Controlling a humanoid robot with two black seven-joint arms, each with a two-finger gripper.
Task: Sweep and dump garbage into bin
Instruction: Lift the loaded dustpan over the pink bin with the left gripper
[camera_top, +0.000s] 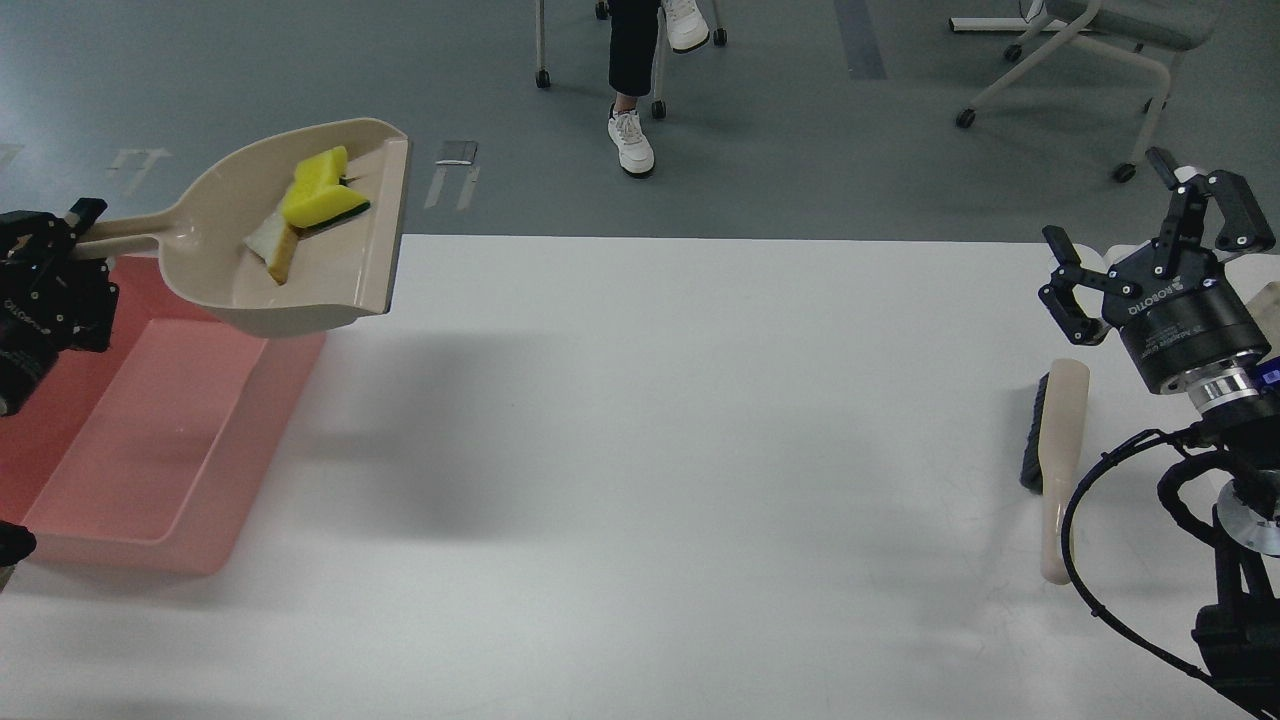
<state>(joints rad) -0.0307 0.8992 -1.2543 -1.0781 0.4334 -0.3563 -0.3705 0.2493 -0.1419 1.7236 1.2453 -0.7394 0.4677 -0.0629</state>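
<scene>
My left gripper (62, 235) is shut on the long handle of the beige dustpan (330, 270) and holds it in the air over the far right corner of the pink bin (150, 470). In the pan lie the garbage pieces: the yellow sponge piece (320, 190) with its dark underside, and the white triangular piece of bread with a brown crust beside it. The bin stands at the table's left edge and looks empty. My right gripper (1160, 235) is open and empty, raised at the far right above the brush.
The beige brush (1058, 460) with dark bristles lies on the white table (650, 450) at the right, its handle toward me. Beyond the table's far edge are a seated person's legs (632, 70) and wheeled chairs (1080, 50) on the grey floor.
</scene>
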